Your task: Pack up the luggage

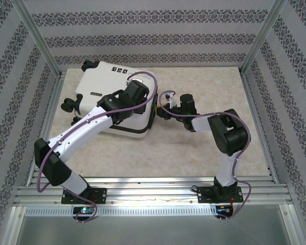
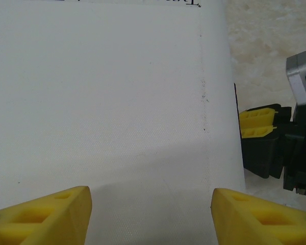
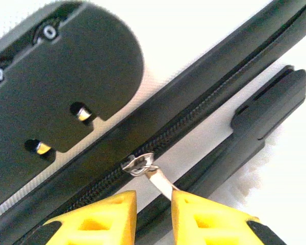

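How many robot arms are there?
2. The left arm reaches from the near left over the white suitcase. The right arm bends in from the near right to the suitcase's right side. None seems hidden.

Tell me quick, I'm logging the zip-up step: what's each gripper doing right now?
Left gripper: open, over the suitcase, holding nothing.
Right gripper: part open, at the zipper pull.

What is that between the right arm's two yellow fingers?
The luggage's silver zipper pull: its tab runs from the slider on the black zipper into the narrow gap between those fingers, not yet pinched there. The right wrist view shows it.
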Robot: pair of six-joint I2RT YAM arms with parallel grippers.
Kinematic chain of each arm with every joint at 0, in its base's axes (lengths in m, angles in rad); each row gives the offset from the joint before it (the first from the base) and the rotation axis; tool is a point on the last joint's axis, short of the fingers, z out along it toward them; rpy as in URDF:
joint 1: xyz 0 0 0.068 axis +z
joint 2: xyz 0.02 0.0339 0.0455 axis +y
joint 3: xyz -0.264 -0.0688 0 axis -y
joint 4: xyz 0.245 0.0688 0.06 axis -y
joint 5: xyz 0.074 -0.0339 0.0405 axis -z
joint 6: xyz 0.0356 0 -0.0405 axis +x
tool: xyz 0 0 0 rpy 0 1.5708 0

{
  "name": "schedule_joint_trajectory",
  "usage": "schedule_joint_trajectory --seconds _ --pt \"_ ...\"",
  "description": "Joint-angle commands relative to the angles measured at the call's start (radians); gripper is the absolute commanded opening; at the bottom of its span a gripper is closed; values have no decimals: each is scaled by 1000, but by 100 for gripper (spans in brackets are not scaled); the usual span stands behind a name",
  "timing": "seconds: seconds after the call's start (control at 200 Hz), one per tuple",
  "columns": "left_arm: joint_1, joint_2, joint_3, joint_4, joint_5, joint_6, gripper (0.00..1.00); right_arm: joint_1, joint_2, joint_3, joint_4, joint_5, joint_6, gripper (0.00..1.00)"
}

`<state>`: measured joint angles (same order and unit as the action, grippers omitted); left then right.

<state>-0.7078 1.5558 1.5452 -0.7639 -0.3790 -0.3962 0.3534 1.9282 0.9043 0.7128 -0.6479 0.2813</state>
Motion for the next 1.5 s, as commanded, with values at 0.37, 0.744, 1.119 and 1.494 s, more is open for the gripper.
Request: schedule_joint_trajectory --seconds 0.37,0.744,1.119,1.494 --pt "-14 -4 35 -52 -30 17 63 -23 20 36 8 -73 4 36" --pt "-16 -3 39 -53 -23 20 63 -14 55 107 -89 -61 2 38" --pt "-22 12 53 -63 -21 25 63 2 83 152 -158 -65 -23 38" --pt "-33 63 97 -90 -24 32 63 12 45 107 -89 -32 -7 21"
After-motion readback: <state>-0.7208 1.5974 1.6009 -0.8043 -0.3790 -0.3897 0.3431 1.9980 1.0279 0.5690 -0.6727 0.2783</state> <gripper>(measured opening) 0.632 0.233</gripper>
